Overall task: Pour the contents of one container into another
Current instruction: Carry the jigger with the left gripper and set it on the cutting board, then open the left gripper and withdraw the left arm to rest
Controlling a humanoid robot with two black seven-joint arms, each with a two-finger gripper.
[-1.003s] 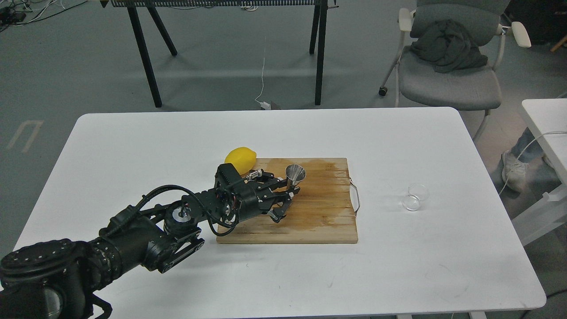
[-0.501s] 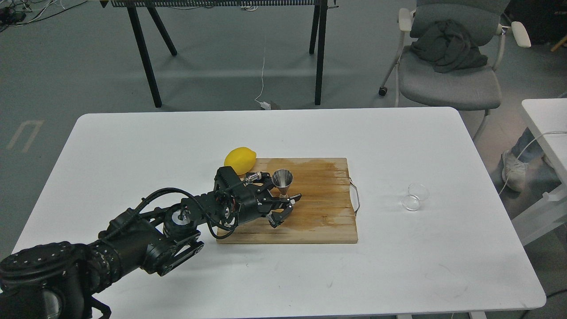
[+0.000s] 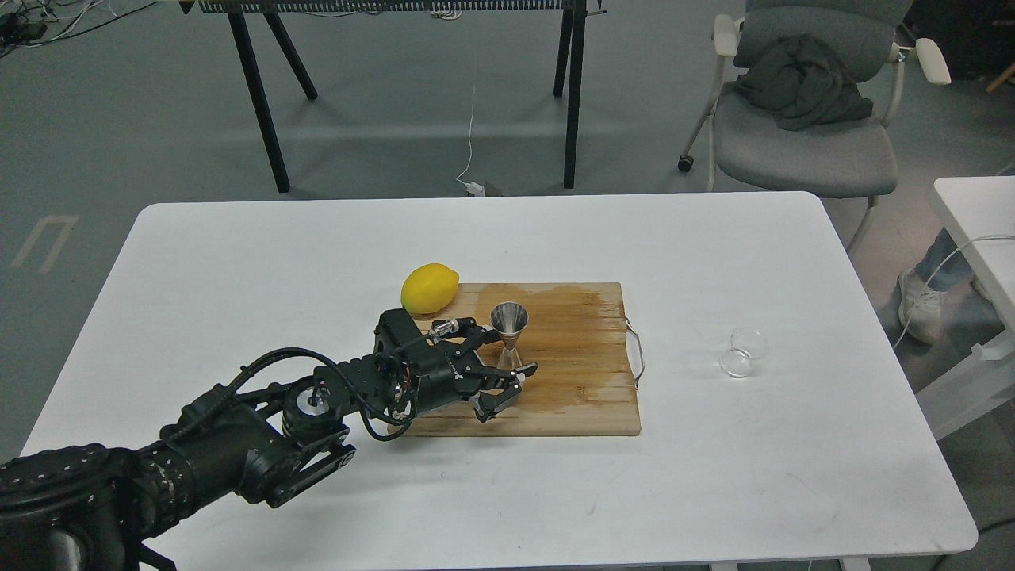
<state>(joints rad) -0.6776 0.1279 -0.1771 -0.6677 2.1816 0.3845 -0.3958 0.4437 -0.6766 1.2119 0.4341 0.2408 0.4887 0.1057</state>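
Note:
The steel hourglass jigger (image 3: pixel 508 331) stands upright on the wooden cutting board (image 3: pixel 571 381), near its left half. My left gripper (image 3: pixel 503 389) reaches in from the lower left and is open. Its upper fingertip (image 3: pixel 525 368) lies right by the jigger's waist, and I cannot tell whether it touches. The lower fingertip (image 3: pixel 484 409) is right by the jigger's base. The small clear glass cup (image 3: pixel 742 354) sits on the white table to the right of the board, standing upright, far from the gripper. My right arm is out of view.
A yellow lemon (image 3: pixel 429 288) rests at the board's back-left corner, just behind my left wrist. The board has a wire handle (image 3: pixel 636 357) on its right edge and a wet stain. A grey chair (image 3: pixel 801 119) and black table legs stand beyond the table (image 3: pixel 238 262).
The jigger went from tilted in my left gripper to upright on the board. The fingers opened off it and the arm drew back slightly toward the lower left.

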